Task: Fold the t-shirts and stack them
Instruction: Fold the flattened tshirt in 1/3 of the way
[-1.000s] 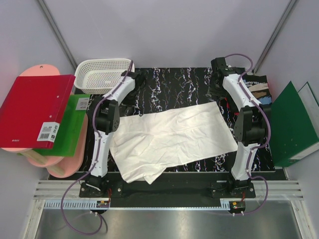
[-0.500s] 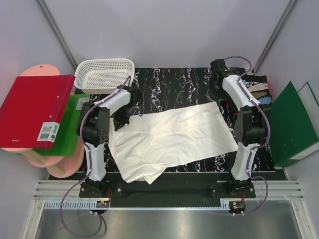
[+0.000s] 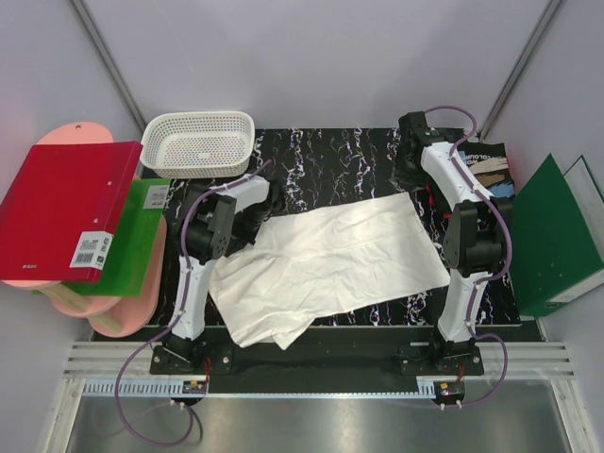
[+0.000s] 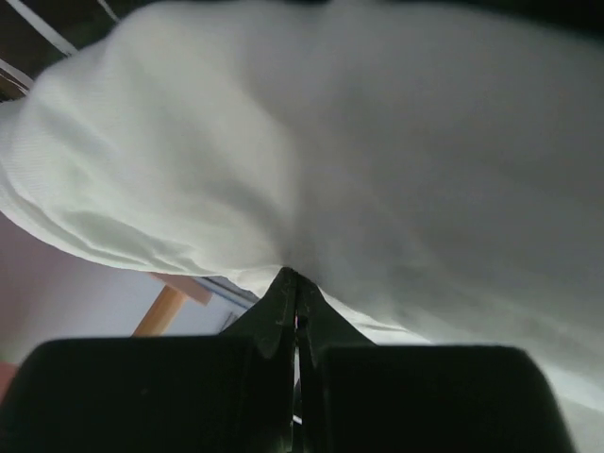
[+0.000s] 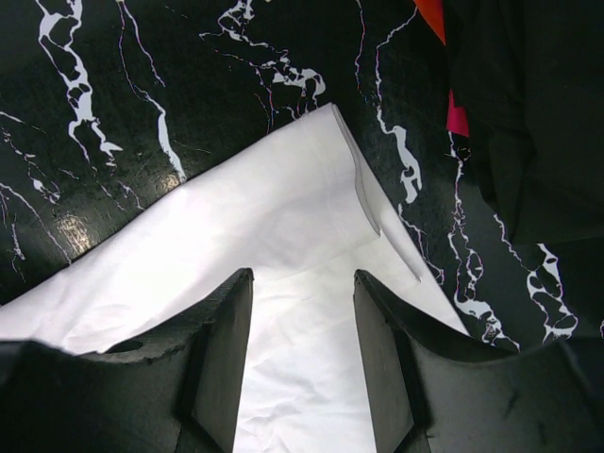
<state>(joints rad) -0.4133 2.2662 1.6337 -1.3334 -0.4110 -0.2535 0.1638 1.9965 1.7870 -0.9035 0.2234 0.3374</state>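
A white t-shirt (image 3: 330,260) lies spread on the black marble table (image 3: 330,151). My left gripper (image 3: 264,203) is at its far left corner. In the left wrist view its jaws are shut, and the cloth (image 4: 377,142) puckers into the tip of the left gripper (image 4: 291,276). Over the shirt's far right corner hangs my right gripper (image 3: 411,181), open. In the right wrist view the right gripper (image 5: 302,278) straddles white cloth (image 5: 283,217) without touching it. A black printed t-shirt (image 3: 486,162) lies at the far right over a red-orange one (image 5: 430,15).
A white lattice basket (image 3: 200,142) stands at the back left. Red (image 3: 66,212) and green (image 3: 132,236) binders on pink boards (image 3: 123,307) lie off the table's left edge. A green binder (image 3: 552,236) leans at the right.
My left arm swung from beside the basket down onto the shirt's far left corner, and that corner bunched slightly. The right arm barely moved.
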